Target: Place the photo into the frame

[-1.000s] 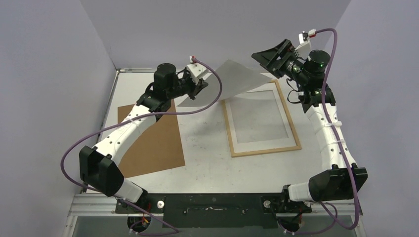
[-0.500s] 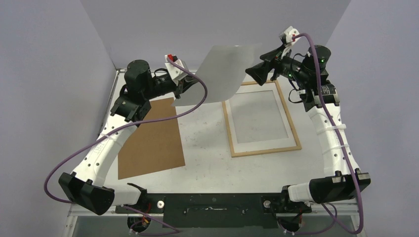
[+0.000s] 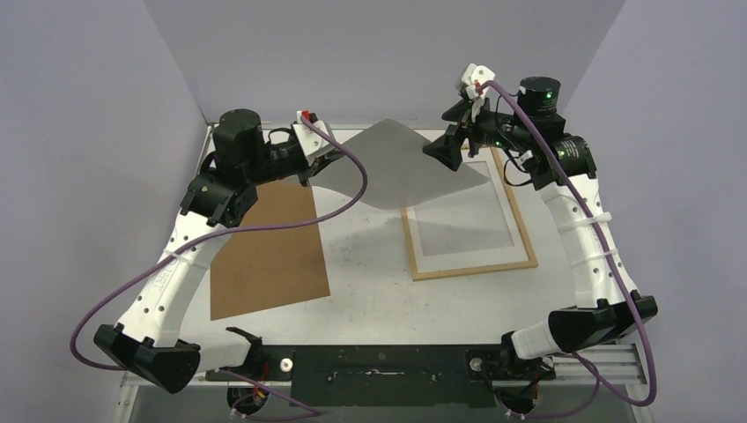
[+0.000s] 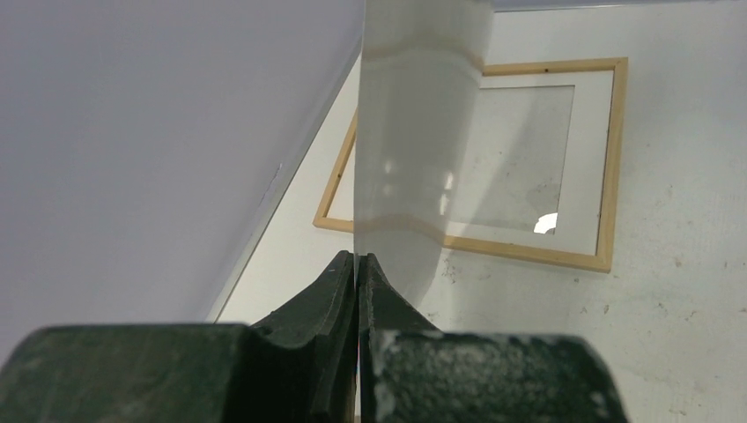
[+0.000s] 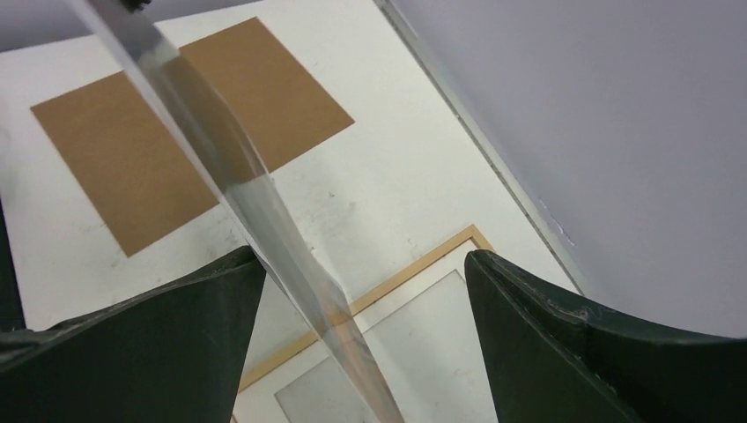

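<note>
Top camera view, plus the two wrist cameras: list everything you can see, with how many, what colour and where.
photo: one, pale grey side up, held in the air over the far middle of the table, sagging
frame: one, light wood, flat on the table's right half
white mat: one, white, lying inside the frame
backing board: one, brown, flat on the table's left half
table: one, white, scuffed
cables: two, purple, one along each arm
arms: two, white and black, bases at the near edge
left pincer: black, shut on the photo's edge
right pincer: black, open, its fingers either side of the photo's opposite edge
</note>
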You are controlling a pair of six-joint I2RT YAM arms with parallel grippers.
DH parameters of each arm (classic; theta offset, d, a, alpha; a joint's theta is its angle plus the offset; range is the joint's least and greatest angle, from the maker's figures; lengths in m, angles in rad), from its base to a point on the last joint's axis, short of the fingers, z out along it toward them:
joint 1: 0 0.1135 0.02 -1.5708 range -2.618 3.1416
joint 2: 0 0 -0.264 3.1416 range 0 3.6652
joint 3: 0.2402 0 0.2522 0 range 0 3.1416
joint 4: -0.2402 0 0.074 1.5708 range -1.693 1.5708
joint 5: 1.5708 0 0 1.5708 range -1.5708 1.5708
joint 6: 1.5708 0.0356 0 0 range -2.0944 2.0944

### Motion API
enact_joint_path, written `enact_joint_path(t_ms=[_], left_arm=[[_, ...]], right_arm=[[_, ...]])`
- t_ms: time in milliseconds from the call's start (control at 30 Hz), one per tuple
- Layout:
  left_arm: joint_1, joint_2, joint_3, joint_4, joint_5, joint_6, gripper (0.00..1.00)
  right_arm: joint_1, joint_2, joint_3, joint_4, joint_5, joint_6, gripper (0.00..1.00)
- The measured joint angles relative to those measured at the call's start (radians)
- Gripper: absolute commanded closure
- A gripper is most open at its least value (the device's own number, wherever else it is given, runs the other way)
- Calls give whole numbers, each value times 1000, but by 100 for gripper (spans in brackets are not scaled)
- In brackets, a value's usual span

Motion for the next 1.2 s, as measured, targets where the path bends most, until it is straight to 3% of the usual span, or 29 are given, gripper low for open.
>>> enact_joint_path(t_ms=[333,600,700,800,833,933,1000,1100,1200], left_arm=[[0,-3,17,-47,-21,19,100],[0,-4,47,-75,-13,16,100],[0,-4,57,-77,-12,15,100],[2,-3,61,-87,-14,11,100],[4,-3,63,-89,-15,8,97],[6,-3,64,-81,-35,-9,45],[6,-3,60,-65,-72,-33,24],[11,-20,22,-12,-151,-85,13],[21,-35,-8,2,-232,-153,10]], right_arm=[[34,37,55,-303,-93,-204,37],[69,82,58,-420,-95,-277,78],[70,81,58,-430,-108,-275,100],[70,80,57,-422,-121,-251,100],[70,77,55,-415,-124,-241,100],[70,57,33,-390,-129,-210,100],[70,40,14,-370,-128,-185,100],[70,15,-17,-322,-115,-122,100],[68,9,-38,-266,-80,-31,100]])
